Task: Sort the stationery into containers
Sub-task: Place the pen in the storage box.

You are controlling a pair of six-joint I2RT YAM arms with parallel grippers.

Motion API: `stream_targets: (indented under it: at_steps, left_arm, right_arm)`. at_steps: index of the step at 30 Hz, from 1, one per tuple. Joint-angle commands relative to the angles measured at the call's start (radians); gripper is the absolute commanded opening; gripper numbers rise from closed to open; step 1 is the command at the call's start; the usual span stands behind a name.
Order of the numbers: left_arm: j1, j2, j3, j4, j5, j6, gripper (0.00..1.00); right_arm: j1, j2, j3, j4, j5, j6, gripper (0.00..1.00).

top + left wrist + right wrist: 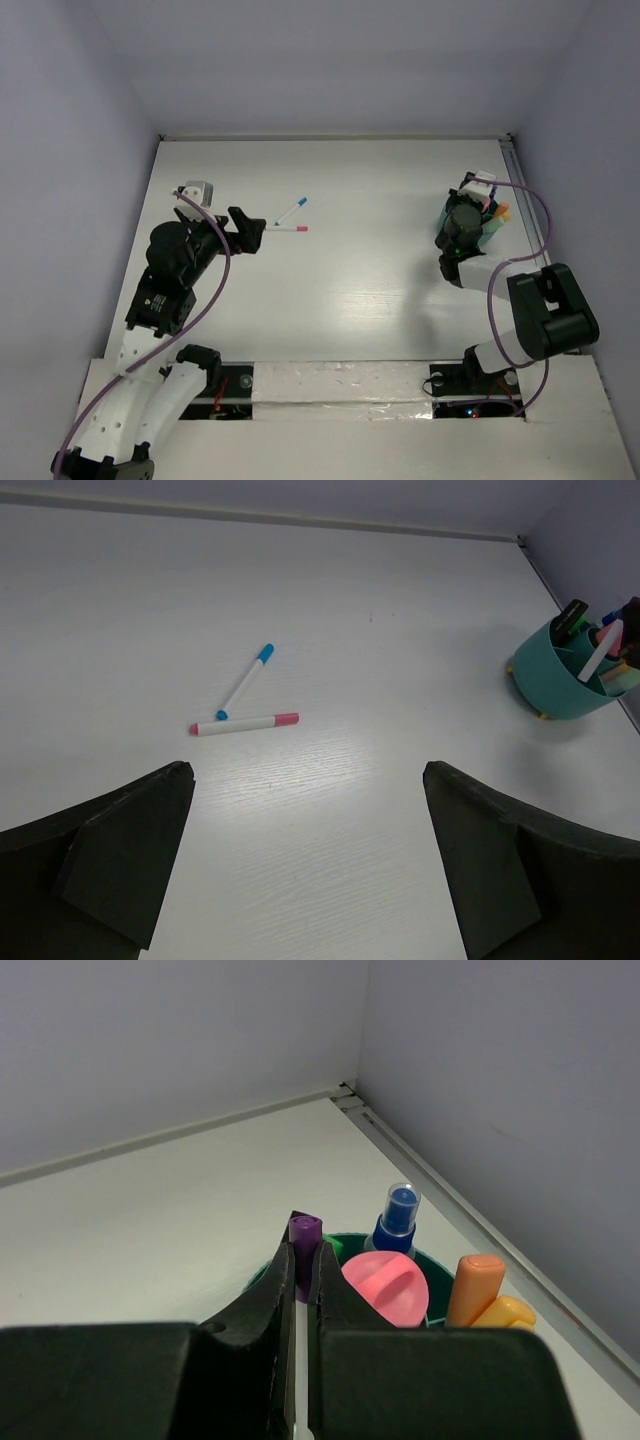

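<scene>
Right gripper (303, 1260) pinched shut on purple-capped marker (305, 1230), directly over teal holder (555, 685). Left gripper (308, 770) fully spread, holding nothing. Blue-capped marker (245, 680) and pink-capped marker (245, 723) lie together on table (400, 810) just ahead of it.

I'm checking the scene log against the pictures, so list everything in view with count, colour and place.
blue-capped marker: one, white body, loose on the table
pink-capped marker: one, white body, beside the blue-capped one
teal holder: one, teal, far right of the table
purple-capped marker: one, purple cap, over the holder
pink round-topped piece: one, pink, in the holder
blue pen: one, clear cap, in the holder
orange pieces: two, orange, in the holder
table: one, white
left gripper: black, open, facing the loose markers
right gripper: black, shut on the purple-capped marker
</scene>
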Motion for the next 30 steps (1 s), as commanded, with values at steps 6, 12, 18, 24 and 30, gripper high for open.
stream_targets:
  at_steps: [6, 12, 18, 24, 30]
  left_arm:
    - [-0.005, 0.0, 0.005, 0.027, 0.001, 0.006, 0.99]
    - [-0.005, 0.002, 0.006, 0.027, 0.001, 0.006, 0.99]
    - [-0.005, 0.002, 0.005, 0.028, 0.001, 0.003, 0.99]
    - [-0.005, -0.003, 0.005, 0.027, 0.0, 0.004, 0.99]
    - [-0.005, 0.0, 0.005, 0.028, -0.005, 0.004, 0.99]
  right_arm:
    - [-0.006, 0.036, -0.01, 0.167, 0.077, -0.013, 0.0]
    - [-0.006, 0.018, -0.024, 0.15, 0.089, 0.021, 0.17]
    - [-0.006, -0.059, -0.035, 0.075, 0.06, 0.067, 0.45]
    - [-0.006, -0.139, -0.017, -0.049, -0.005, 0.127, 0.59]
    - [-0.006, -0.2, 0.206, -0.52, -0.454, 0.281, 0.47]
